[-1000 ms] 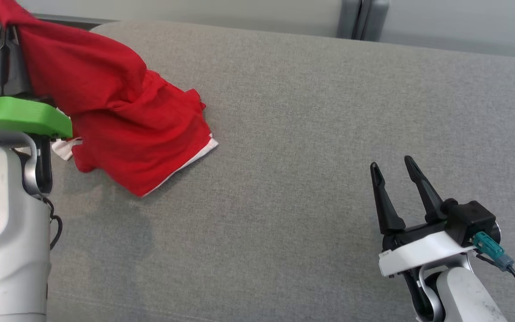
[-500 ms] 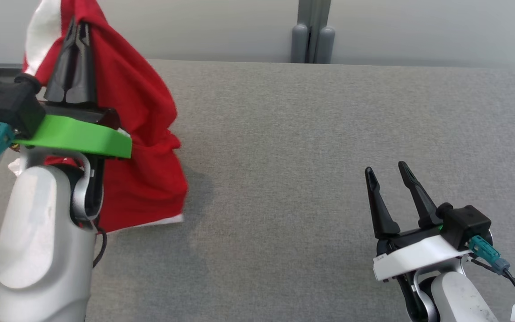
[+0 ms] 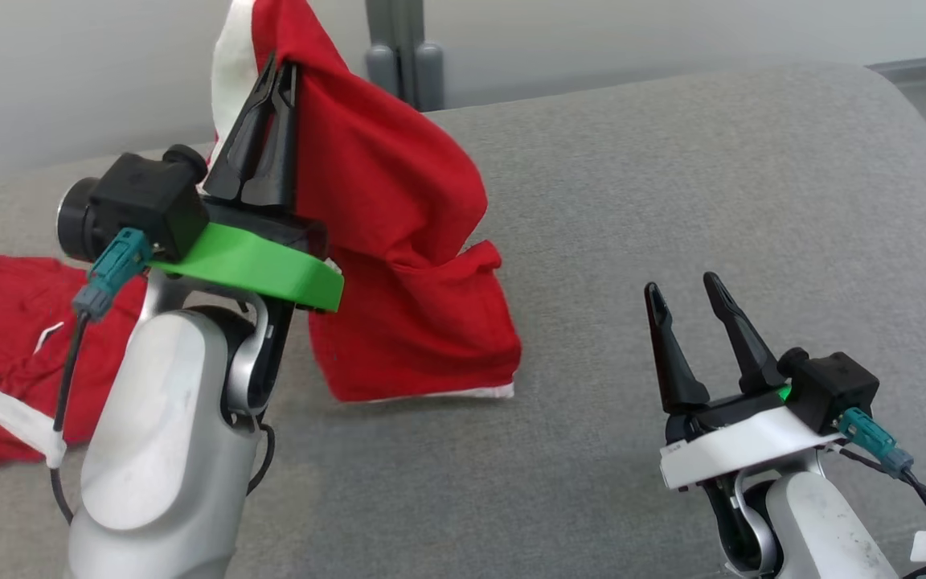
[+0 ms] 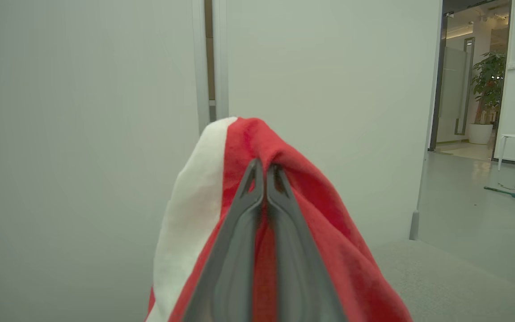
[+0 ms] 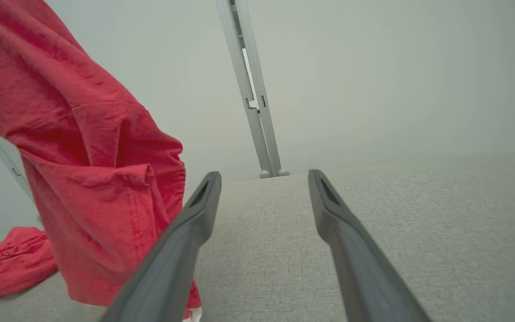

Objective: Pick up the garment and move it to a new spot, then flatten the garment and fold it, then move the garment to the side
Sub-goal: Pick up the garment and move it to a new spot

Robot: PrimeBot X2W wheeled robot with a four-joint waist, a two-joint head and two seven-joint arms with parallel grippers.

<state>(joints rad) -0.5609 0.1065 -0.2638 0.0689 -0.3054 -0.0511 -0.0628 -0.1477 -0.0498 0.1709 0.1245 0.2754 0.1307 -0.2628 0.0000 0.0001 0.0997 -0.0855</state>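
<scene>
Gripping the garment [image 3: 399,225] high is left claw [image 3: 282,71] (right claw [image 3: 682,283] apart); head view adds another red cloth [image 3: 5,322].

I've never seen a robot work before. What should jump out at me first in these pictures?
The bright red garment with its white band, pinched near its top by the shut left gripper and hanging like a flag down to the grey padded surface. At the lower right of the head view, the right gripper sits open and empty. A second red garment lies crumpled at the far left.
</scene>
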